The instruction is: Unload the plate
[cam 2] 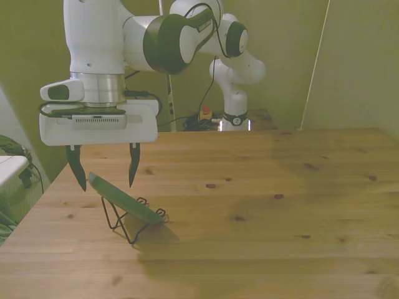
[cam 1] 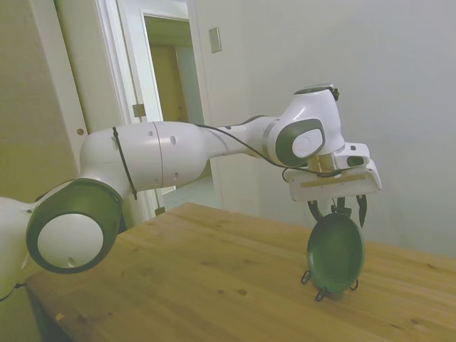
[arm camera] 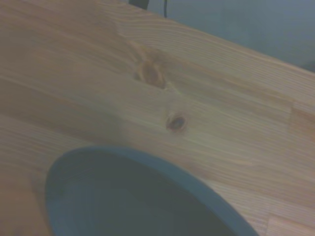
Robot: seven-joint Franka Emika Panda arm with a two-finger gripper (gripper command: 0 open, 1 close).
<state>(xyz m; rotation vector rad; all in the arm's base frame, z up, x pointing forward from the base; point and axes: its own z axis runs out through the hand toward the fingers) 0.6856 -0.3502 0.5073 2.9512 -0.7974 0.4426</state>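
Observation:
The dark green plate (cam 1: 335, 253) (cam 2: 126, 200) leans tilted in a thin black wire stand (cam 2: 126, 223) (cam 1: 316, 293) on the wooden table, near the front view's left side. My gripper (cam 2: 105, 176) (cam 1: 338, 211) hangs open directly above the plate's upper rim, one finger on each side of the edge, and neither finger touches the plate. The wrist view shows the plate's rim (arm camera: 162, 169) from close by, over bare wood.
The wooden table (cam 2: 262, 205) stretches wide toward the front view's right. Its left edge lies close to the stand. My own white arm's base (cam 2: 234, 68) stands behind the far edge. A wall and a doorway (cam 1: 174, 92) are in the side view's background.

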